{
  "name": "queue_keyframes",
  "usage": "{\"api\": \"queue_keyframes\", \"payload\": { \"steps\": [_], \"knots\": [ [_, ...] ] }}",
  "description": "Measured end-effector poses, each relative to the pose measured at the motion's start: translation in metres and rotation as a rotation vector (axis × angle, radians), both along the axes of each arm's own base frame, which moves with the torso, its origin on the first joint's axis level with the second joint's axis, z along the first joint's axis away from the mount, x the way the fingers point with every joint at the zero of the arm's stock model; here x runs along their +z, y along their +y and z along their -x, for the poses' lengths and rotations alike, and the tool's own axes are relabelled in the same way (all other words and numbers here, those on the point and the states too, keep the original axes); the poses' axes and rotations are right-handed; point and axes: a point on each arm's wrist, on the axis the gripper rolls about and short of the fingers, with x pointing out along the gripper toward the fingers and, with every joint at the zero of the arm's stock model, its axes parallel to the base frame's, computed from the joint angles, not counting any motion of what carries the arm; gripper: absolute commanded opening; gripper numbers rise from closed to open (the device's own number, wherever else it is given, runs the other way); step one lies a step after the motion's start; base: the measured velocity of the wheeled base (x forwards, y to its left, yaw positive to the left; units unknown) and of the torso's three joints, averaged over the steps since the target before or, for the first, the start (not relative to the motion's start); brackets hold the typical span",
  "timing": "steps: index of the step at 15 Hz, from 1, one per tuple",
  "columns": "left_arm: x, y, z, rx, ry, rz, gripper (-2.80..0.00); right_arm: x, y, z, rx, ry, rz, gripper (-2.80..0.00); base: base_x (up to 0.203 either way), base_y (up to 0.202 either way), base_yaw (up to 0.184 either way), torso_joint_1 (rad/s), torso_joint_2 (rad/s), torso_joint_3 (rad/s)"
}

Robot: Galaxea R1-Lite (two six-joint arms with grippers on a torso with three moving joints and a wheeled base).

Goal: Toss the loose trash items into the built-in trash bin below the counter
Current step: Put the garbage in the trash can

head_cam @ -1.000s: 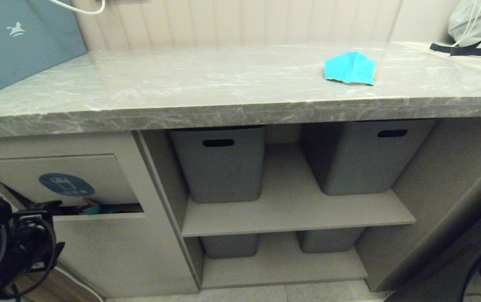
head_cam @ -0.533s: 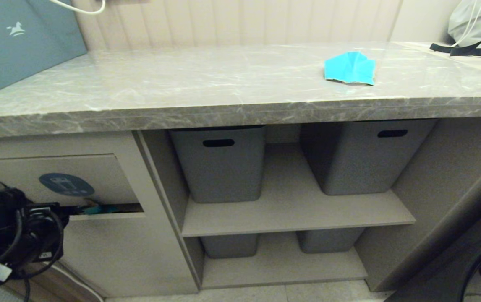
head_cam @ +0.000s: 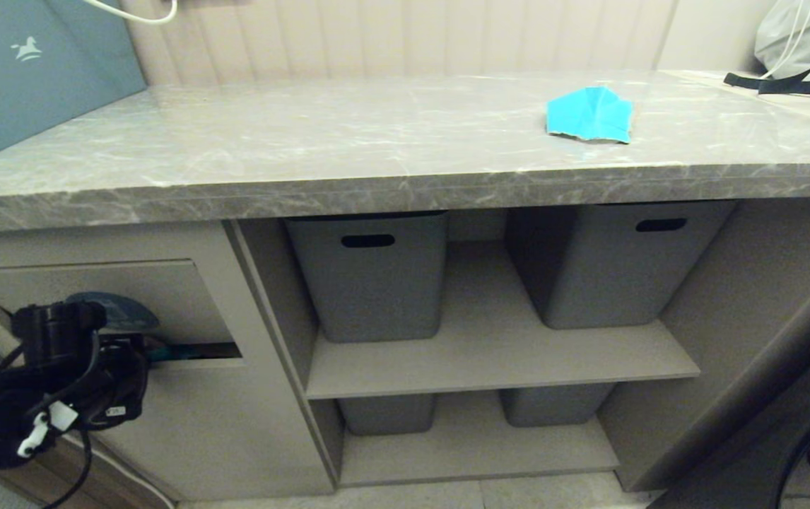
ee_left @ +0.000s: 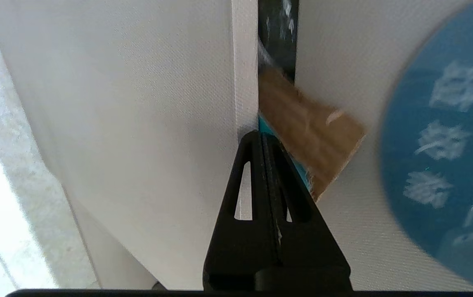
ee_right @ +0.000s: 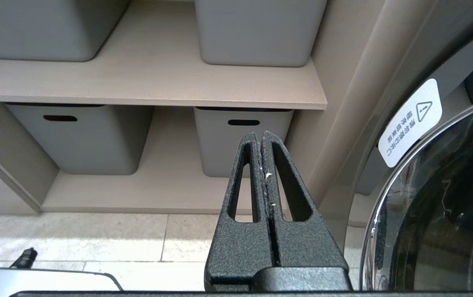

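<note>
Nearest, the left gripper sits low at the bin, fingers pressed together, tips at the slot under the flap. Its black body covers much of the blue sticker. Wedged in that slot is a scrap, brown side out with a thin turquoise edge; the tips are right beside it, and I cannot tell if they pinch it. Much of it still sticks out in front of the flap. The right gripper hangs shut and empty over the floor before the lower tubs. Farther back, a second scrap lies flat on the counter, well apart to the right. The blue box at far left is cut off.
</note>
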Motion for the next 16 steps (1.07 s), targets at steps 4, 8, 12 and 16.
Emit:
{"api": "queue_keyframes", "payload": {
  "steps": [4, 8, 12, 16],
  "knots": [
    [-0.002, -0.004, -0.013, -0.012, -0.004, 0.006, -2.80, 0.000, 0.000, 0.000, 0.000, -0.002, 0.000, -2.80, 0.000, 0.000, 0.000, 0.000, 0.00, 0.000],
    [0.007, -0.003, -0.028, 0.022, -0.077, 0.058, -2.80, 0.000, 0.000, 0.000, 0.000, -0.002, 0.000, -2.80, 0.000, 0.000, 0.000, 0.000, 0.00, 0.000],
    [0.012, -0.002, -0.035, 0.027, -0.108, 0.060, -2.80, 0.000, 0.000, 0.000, 0.001, -0.002, 0.000, -2.80, 0.000, 0.000, 0.000, 0.000, 0.00, 0.000],
    [0.012, -0.001, -0.044, 0.043, -0.132, 0.048, -2.80, 0.000, 0.000, 0.000, 0.000, -0.002, 0.000, -2.80, 0.000, 0.000, 0.000, 0.000, 0.00, 0.000]
  ]
}}
